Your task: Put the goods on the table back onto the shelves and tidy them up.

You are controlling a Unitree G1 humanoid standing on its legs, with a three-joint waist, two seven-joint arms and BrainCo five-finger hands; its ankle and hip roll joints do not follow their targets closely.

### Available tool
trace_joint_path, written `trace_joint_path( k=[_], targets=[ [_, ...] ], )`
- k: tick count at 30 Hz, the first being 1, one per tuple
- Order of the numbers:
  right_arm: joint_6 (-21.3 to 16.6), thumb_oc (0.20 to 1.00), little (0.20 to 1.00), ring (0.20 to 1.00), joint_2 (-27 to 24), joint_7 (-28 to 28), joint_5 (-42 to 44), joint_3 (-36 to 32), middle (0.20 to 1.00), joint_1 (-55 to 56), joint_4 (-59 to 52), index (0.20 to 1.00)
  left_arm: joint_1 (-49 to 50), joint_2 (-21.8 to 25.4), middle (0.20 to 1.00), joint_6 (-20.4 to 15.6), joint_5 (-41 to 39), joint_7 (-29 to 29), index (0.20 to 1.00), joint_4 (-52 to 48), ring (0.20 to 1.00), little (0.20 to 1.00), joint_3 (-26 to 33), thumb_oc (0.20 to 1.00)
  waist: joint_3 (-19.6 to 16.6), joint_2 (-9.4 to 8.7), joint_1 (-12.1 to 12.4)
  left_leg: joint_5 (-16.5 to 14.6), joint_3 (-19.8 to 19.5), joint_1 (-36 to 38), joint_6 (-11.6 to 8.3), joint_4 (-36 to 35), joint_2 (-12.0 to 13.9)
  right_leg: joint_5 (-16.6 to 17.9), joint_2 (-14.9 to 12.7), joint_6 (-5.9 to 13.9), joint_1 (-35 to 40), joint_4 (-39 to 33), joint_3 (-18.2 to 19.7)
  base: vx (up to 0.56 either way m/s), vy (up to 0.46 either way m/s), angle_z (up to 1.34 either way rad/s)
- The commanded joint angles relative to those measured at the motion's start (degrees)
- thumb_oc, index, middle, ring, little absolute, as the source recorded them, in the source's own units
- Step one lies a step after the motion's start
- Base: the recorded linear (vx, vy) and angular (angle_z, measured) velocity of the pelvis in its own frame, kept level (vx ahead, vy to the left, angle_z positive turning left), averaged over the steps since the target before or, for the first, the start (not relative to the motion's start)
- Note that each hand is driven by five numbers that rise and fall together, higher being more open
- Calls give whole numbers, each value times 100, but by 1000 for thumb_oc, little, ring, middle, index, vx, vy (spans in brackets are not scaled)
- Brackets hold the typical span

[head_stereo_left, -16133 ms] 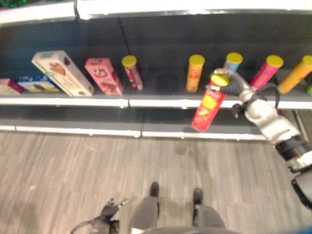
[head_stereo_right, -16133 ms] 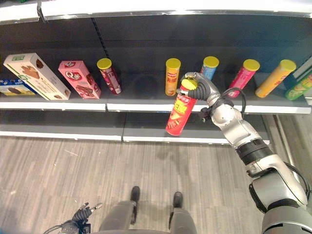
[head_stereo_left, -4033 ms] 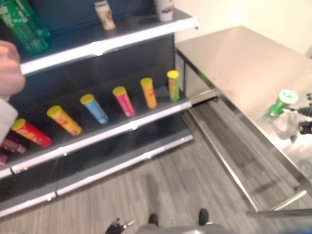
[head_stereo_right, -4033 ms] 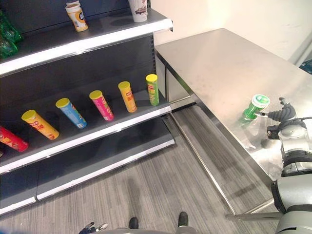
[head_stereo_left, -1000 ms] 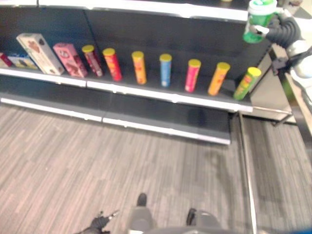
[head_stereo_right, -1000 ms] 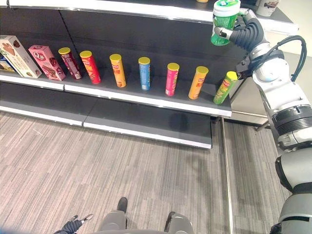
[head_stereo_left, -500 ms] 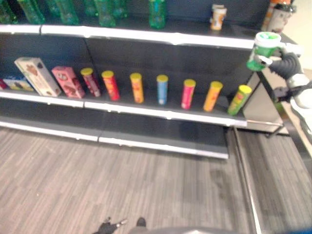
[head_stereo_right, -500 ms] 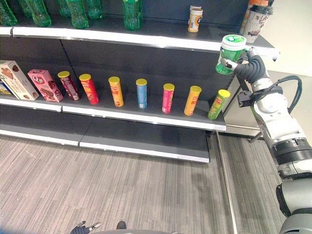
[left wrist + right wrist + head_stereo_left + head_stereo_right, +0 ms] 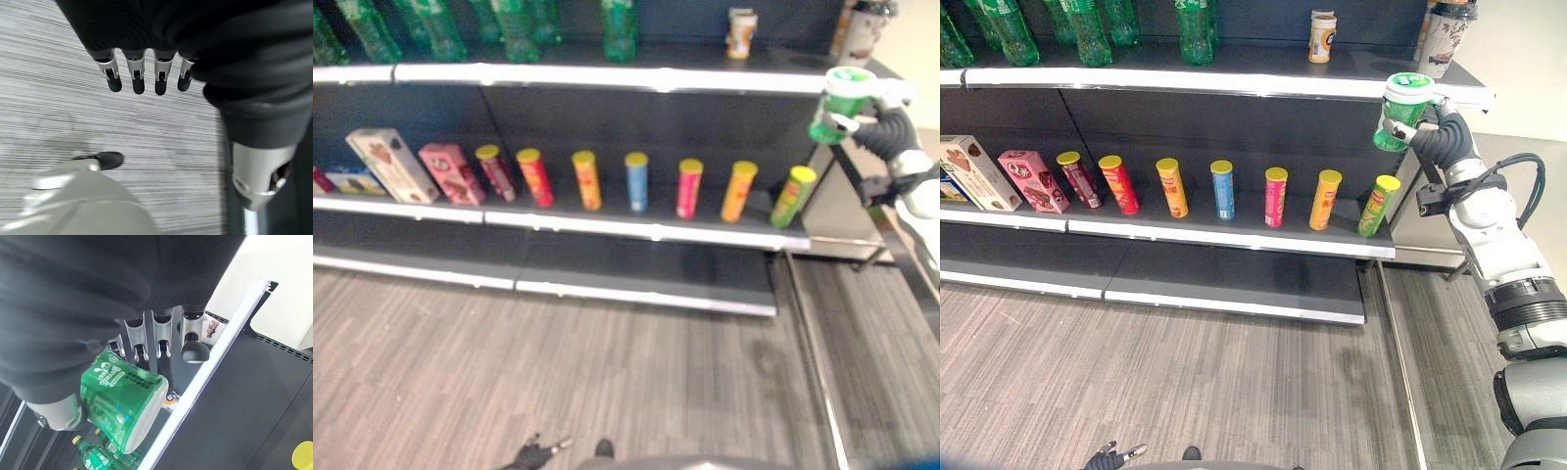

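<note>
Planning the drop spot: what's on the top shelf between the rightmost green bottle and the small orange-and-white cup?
Nothing: in the right eye view the top shelf is bare between the green bottle and the cup.

Head stereo pair (high) facing shelves [image 9: 1234,86]

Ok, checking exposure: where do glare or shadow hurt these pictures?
Left eye view: the upper shelf's front edge glares white. Right eye view: shadow under it, yet the snack tubes read clearly. Right wrist view: bright wall, green cup in the right hand evenly lit.

Middle shelf [image 9: 1234,238] carries 7 tubes [image 9: 1223,189].
</note>
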Motion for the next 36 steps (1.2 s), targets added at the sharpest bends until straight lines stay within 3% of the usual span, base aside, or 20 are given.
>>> trace_joint_path(
  k=[1,6,7,9,10,12,14,15,18,19,23,24,25,26,27,28,29,31,33,36],
  targets=[
    [-200,200,200,200,-109,-124,-85,81,200,-530,-366,200,-289,338,1000,-174,-153,-24,1000,-216,1000,1000,80,1000,73,-422,54,-739,101,467,2,-88,-145,292,43,-61,-448,26,426,11,-67,0],
    [-200,200,200,200,-110,-124,-85,78,200,-526,-368,200,-288,339,1000,-173,-154,-24,1000,-217,1000,1000,78,1000,73,-422,55,-739,100,468,1,-88,-144,292,44,-62,-447,27,426,-1,-37,0],
    [-248,200,200,200,-346,-122,-97,140,200,-638,-480,200,-314,435,1000,-210,-270,-54,1000,-426,1000,1000,57,1000,252,-496,94,-688,32,288,-96,333,-2,132,164,-192,-470,153,425,-27,-252,0],
    [-306,200,200,200,-447,-165,1,236,200,-922,-483,200,-326,478,1000,-198,-365,-57,1000,-384,1000,1000,99,1000,546,-630,218,-584,-233,-335,-201,1586,-98,46,194,-347,-468,276,413,-24,-282,10],
    [-294,200,200,200,-511,-193,57,251,200,-1026,-401,200,-315,440,1000,-166,-506,-52,1000,-289,1000,1000,141,1000,685,-696,305,-376,-404,-825,-202,1906,-126,-13,172,-352,-414,279,345,24,-150,29],
    [-296,200,200,200,-511,-193,59,262,200,-1040,-395,200,-317,436,1000,-166,-506,-52,1000,-288,1000,1000,143,1000,681,-690,284,-387,-422,-844,-202,1930,-129,-18,172,-351,-414,278,327,67,-26,35],
    [-263,200,200,200,-549,-188,71,250,200,-1029,-386,200,-286,425,1000,-137,-555,-73,1000,-248,1000,1000,174,1000,670,-701,305,-432,-388,-924,-173,1672,-87,-58,163,-327,-377,263,331,184,32,20],
    [-234,200,200,200,-628,-184,67,190,200,-961,-406,200,-202,387,1000,-94,-560,-107,1000,-115,1000,1000,221,1000,630,-655,353,-155,-380,-1241,-154,1197,80,-127,170,-268,-292,212,349,293,99,24],
    [-227,200,200,200,-692,-288,26,117,200,-941,-336,200,-113,347,1000,-96,-534,-113,1000,50,1000,1000,190,1000,559,-596,520,219,-580,-1729,-268,28,123,-387,182,-225,20,86,533,453,170,28],
    [-210,200,200,200,-694,-319,11,65,200,-940,-310,200,-81,325,1000,-89,-463,-123,1000,130,1000,1000,148,1000,499,-567,564,277,-534,-2011,-386,-88,128,-470,124,-171,274,40,647,425,189,-18],
    [-210,200,200,200,-693,-319,11,61,200,-935,-311,200,-80,327,1000,-90,-463,-123,1000,131,1000,1000,147,1000,503,-579,570,272,-522,-2001,-384,-88,119,-471,111,-169,284,33,651,199,120,-37],
    [-182,200,200,200,-611,-300,-130,44,200,-950,-365,200,33,290,1000,-108,-307,-159,1000,248,1000,1000,135,1000,321,-442,708,415,-519,-1832,-335,-88,164,-555,-62,-6,557,101,838,500,343,-47],
    [-179,200,200,200,-611,-300,-133,30,200,-935,-373,200,34,294,1000,-109,-307,-159,1000,249,1000,1000,132,1000,330,-448,717,412,-512,-1818,-334,-88,162,-557,-67,-5,568,101,843,784,593,-67],
    [-144,200,200,200,-452,-265,-238,-76,200,-859,-702,200,5,344,1000,-80,-220,-121,1000,260,1000,1000,224,1000,236,-443,755,594,-420,-1564,-245,-87,69,-255,-365,140,542,347,928,285,251,-59],
    [-140,200,200,200,-448,-265,-241,-92,200,-842,-712,200,8,350,1000,-79,-219,-121,1000,259,1000,1000,224,1000,243,-457,773,588,-401,-1548,-241,-87,65,-257,-378,144,548,346,944,487,441,-66],
    [-146,200,200,200,-375,-249,-340,-129,200,-785,-907,200,-1,456,1000,-93,-52,-104,1000,195,1000,1000,245,1000,192,-538,787,490,-256,-1361,-95,-11,-61,324,-623,235,391,707,1113,419,477,-51],
    [-175,200,200,200,-359,-305,-440,-54,200,-958,-892,200,-78,645,1000,-127,-49,-106,1000,37,1000,1000,239,1000,174,-558,731,295,-138,-1057,122,-31,-279,1167,-836,254,118,1439,1188,474,564,-52],
    [-225,200,200,200,-206,-435,-447,-68,200,-1116,-831,200,-207,829,1000,-146,-176,-41,1000,-97,1000,1000,342,1000,174,-515,688,122,6,-849,240,-88,-332,1574,-1130,243,-95,1744,797,271,358,-16],
    [-247,200,200,200,-192,-478,-456,-103,200,-1135,-801,200,-225,858,1000,-160,-216,-22,1000,-147,1000,1000,368,1000,180,-515,671,54,40,-789,254,-88,-361,1650,-1189,270,-132,1704,630,116,137,-10],
    [-234,200,200,200,-429,-483,-373,-110,200,-1274,-739,200,-282,855,1000,-177,-322,-52,1000,-123,1000,1000,382,1000,163,-508,533,-166,24,-659,289,-88,-489,1347,-912,255,-520,1297,470,141,123,-2]
  ],
)
